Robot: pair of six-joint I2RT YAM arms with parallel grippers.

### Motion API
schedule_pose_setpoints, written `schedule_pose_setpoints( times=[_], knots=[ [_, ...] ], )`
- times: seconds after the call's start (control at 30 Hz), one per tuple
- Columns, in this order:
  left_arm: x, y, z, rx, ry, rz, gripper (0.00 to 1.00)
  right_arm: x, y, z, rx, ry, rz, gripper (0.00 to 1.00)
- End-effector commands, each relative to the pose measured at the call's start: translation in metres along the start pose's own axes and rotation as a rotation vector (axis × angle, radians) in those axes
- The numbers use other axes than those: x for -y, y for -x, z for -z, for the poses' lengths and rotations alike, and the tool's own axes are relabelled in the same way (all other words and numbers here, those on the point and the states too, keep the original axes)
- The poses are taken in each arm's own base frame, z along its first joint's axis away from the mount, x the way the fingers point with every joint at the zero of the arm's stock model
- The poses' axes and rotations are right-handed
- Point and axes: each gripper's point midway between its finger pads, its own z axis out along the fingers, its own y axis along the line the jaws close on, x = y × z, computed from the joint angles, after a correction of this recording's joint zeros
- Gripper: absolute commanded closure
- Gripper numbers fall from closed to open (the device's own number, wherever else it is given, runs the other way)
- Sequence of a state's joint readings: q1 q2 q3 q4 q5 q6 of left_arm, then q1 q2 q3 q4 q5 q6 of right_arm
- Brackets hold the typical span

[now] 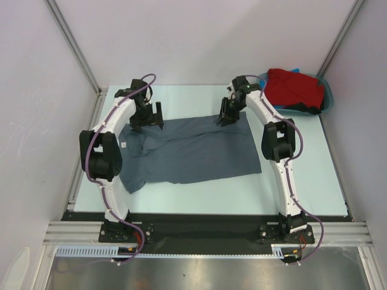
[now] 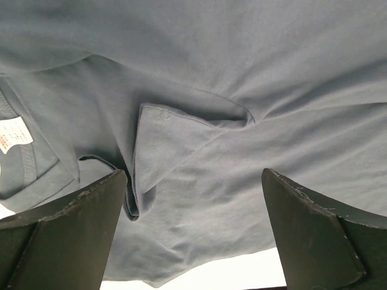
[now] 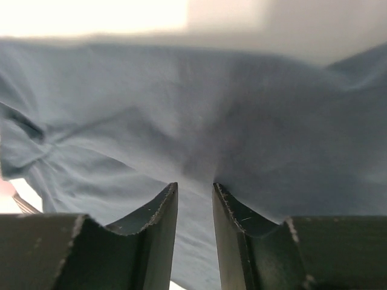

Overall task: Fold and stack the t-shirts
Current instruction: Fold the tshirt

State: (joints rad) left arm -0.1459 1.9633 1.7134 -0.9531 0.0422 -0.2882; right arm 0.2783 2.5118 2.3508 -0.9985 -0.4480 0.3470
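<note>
The left gripper (image 1: 149,119) hangs over the upper left corner of the grey shirt (image 1: 193,151), left of centre in the overhead view, with its jaws spread wide and nothing between them. From the left wrist, its two dark fingers (image 2: 72,223) frame the bottom corners of the picture, well apart. Between them lies rumpled grey cloth with a folded sleeve hem (image 2: 163,145) at centre. A white label (image 2: 12,136) shows at the left edge, inside the collar.

The grey shirt lies spread across the middle of the pale table (image 1: 302,181). Its collar end is at the left and its body runs flat towards the right, with creases bunched near the collar.

The right gripper (image 1: 227,116) sits at the shirt's upper edge, just right of centre. From the right wrist its jaws stand close together, leaving only a narrow slit between them, and grey cloth fills the view behind them. It seems the tips are at the fabric, but the blurred picture does not settle whether they pinch it.

In the upper right corner of the overhead view, a red shirt (image 1: 293,87) is heaped in a teal tub (image 1: 329,96). Blue cloth (image 1: 296,70) peeks out behind it and black cloth (image 1: 311,110) shows at its front edge.
</note>
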Motion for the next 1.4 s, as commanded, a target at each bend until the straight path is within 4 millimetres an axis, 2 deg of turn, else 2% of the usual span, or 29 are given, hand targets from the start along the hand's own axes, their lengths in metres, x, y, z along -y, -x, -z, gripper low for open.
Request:
schedule_pose_setpoints(
  times=[0.0,0.1,0.17,0.33,0.37,0.4,0.5,0.6,0.63,0.67,0.83,0.93,1.07,1.23,1.37],
  knots=[
    [0.009,0.002,0.007,0.010,-0.037,-0.002,0.00,-0.003,-0.018,0.000,-0.038,-0.010,0.009,0.66],
    [0.009,-0.004,0.004,-0.007,-0.044,-0.003,0.00,0.007,-0.033,0.002,-0.058,-0.059,0.009,0.67],
    [0.010,-0.007,0.003,-0.018,-0.050,-0.004,0.00,0.011,-0.033,0.011,-0.028,-0.093,0.020,0.67],
    [0.010,-0.012,0.000,-0.033,-0.054,-0.006,0.00,0.032,-0.049,0.022,-0.057,-0.205,0.014,0.69],
    [0.009,-0.014,0.000,-0.036,-0.053,-0.006,0.00,0.037,-0.047,0.026,-0.038,-0.239,0.017,0.70],
    [0.009,-0.014,0.001,-0.034,-0.055,-0.006,0.00,0.033,-0.043,0.035,-0.010,-0.238,0.027,0.70],
    [0.007,-0.016,0.001,-0.030,-0.049,-0.007,0.00,0.022,-0.031,0.046,0.054,-0.200,0.045,0.69],
    [0.008,-0.017,-0.001,-0.033,-0.051,-0.007,0.00,0.008,-0.015,0.049,0.095,-0.146,0.060,0.68],
    [0.008,-0.017,-0.001,-0.031,-0.051,-0.006,0.00,0.010,-0.015,0.040,0.076,-0.141,0.055,0.67],
    [0.007,-0.017,-0.001,-0.029,-0.050,-0.006,0.00,0.001,-0.007,0.041,0.092,-0.116,0.068,0.67],
    [0.007,-0.011,0.002,-0.003,-0.042,0.002,0.00,0.001,0.004,0.015,0.083,-0.099,0.081,0.67],
    [0.008,-0.009,0.004,0.005,-0.046,0.007,0.00,-0.002,0.010,0.007,0.092,-0.084,0.087,0.66],
    [0.006,-0.011,0.005,0.003,-0.038,0.006,0.00,0.000,0.009,-0.012,0.074,-0.076,0.091,0.66],
    [0.004,-0.013,0.005,0.002,-0.032,0.008,0.00,0.003,0.007,-0.019,0.064,-0.083,0.091,0.66],
    [0.005,-0.014,0.004,-0.003,-0.033,0.008,0.00,0.014,-0.006,-0.022,0.034,-0.118,0.090,0.67]
  ],
)
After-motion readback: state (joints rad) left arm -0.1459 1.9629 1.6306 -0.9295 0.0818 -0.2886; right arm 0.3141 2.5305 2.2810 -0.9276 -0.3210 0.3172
